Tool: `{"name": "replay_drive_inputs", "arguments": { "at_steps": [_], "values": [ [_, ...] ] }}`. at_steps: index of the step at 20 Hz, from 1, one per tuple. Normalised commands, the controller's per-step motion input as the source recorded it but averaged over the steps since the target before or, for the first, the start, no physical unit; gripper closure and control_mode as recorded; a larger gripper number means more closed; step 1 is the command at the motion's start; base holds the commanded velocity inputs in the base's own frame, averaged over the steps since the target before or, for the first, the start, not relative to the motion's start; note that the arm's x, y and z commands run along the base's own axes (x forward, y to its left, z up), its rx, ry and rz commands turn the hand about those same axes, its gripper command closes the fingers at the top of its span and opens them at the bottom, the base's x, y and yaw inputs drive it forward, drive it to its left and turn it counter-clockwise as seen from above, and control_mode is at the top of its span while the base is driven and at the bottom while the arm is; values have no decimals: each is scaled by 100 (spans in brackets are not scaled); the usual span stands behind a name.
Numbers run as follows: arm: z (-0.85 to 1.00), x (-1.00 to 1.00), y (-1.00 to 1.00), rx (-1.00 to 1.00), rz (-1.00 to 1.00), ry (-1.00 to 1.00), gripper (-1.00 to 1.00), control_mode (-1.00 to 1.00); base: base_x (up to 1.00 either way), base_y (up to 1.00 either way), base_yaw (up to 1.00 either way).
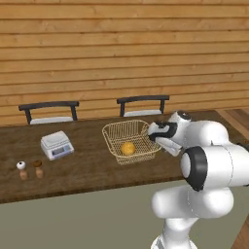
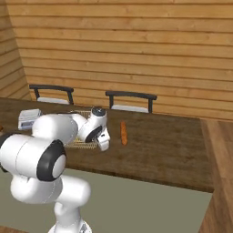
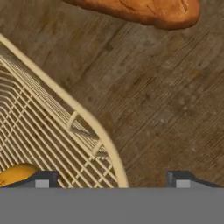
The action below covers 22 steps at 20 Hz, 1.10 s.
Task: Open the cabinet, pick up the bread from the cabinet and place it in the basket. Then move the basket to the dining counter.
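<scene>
I am looking down on the dining counter (image 1: 87, 165), its dark brown planks lying under the gripper (image 3: 113, 178) and running out to both sides of it; two black-backed chairs (image 1: 48, 111) are standing beyond its far edge.

The basket (image 1: 130, 138) is sitting on those planks with its near rim directly below the hand. In the hand view the jaws are standing wide, one fingertip (image 3: 41, 179) over the mesh inside, the other outside over bare wood, the thick rim passing between them and nothing held. I am judging the basket to be light and fairly stiff, a pale-gold wire mesh with flared sides that may flex a little under a pinch. The rim wire is the place to take hold, since the open mesh gives the pads little to bite on, and a one-sided hold would likely tip it.

A long orange-brown loaf (image 2: 123, 133) is lying on the wood ahead of the fingers, outside the basket.

The bread (image 1: 128, 148) is resting on the basket floor, inward of the inner fingertip. It is a small round golden-yellow bun, probably soft and very light, so it could roll if the basket tilts.
</scene>
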Motion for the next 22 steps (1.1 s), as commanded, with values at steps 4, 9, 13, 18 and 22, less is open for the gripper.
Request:
{"name": "replay_drive_inputs", "arguments": {
  "at_steps": [4,9,13,18,22],
  "values": [
    [81,-49,2,-17,0,0,-100,-100,0,0,0],
    [98,-82,8,-16,1,-2,-100,-100,0,0,0],
    [100,-92,17,-15,9,-2,-100,-100,0,0,0],
    [100,-84,31,-14,18,-12,-100,-100,0,0,0],
    [100,-44,53,-6,39,-4,-100,-100,0,0,0]
  ]
}}
